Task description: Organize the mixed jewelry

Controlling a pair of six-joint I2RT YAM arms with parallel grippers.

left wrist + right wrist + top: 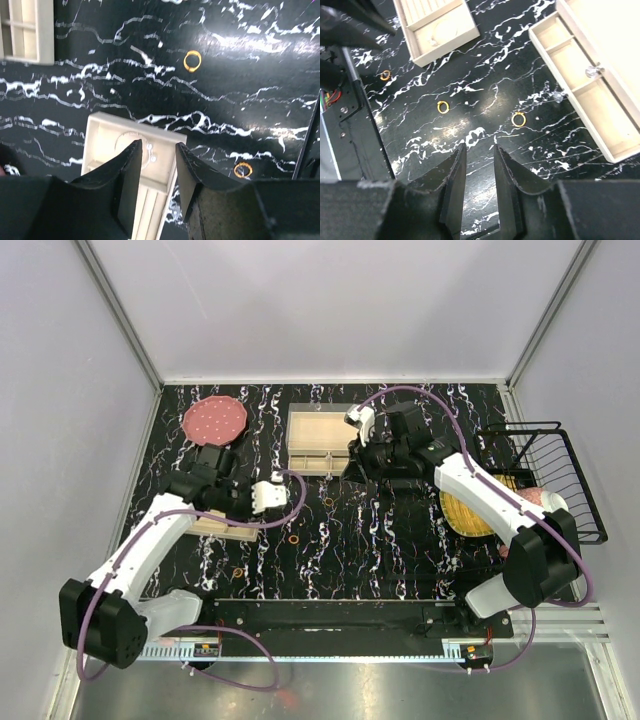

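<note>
1. Left tool point(159, 147): jaws parted, nothing gripped. It hangs over the small beige tray point(102, 132), which contains pale silvery pieces point(150, 146).
2. Right tool point(480, 147): jaws parted, empty, above the black worktop point(485, 65).
3. Three orange-gold rings point(443, 106) lie loose on the worktop.
4. Two clear knobs are fixed to the large beige tray point(540, 36).
</note>
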